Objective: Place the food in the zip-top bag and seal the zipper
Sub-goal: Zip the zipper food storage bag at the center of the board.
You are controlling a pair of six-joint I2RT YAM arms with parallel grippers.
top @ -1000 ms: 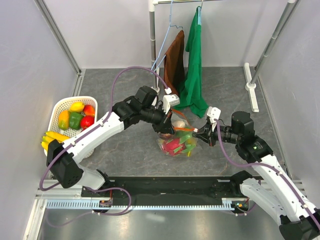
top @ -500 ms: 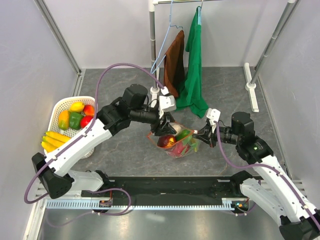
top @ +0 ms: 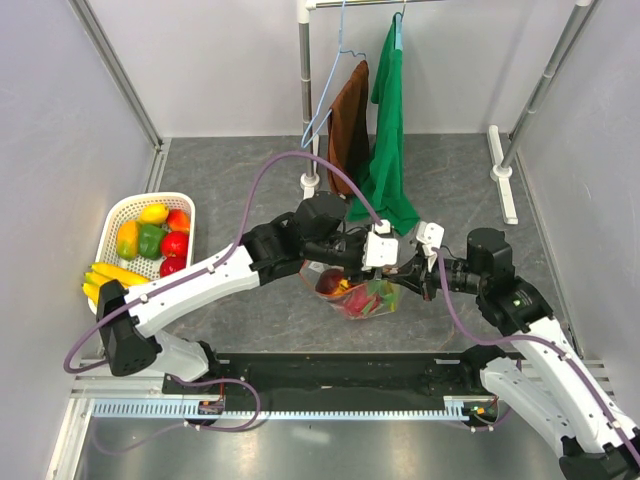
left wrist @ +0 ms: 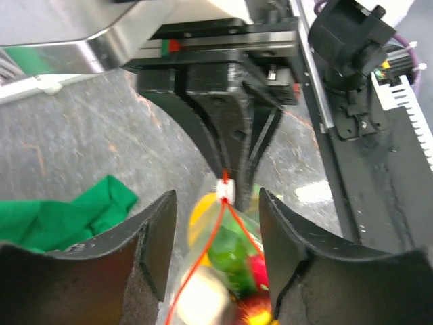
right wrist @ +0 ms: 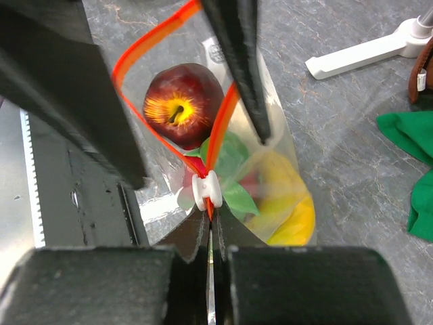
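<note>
Tightly, right fingers point(right wrist: 128, 288) pinch the zipper point(right wrist: 222, 125) beside the slider point(right wrist: 206, 191).

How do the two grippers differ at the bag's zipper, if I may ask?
The right gripper is shut; the left gripper is open. The right pinches the zipper by its white slider; the left only straddles the strips. Both meet at the mouth of the zip-top bag.

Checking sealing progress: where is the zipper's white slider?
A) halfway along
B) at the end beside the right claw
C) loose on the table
B: the right wrist view shows the slider at the tips of the shut right claw, the zipper strips parted around the apple.
</note>
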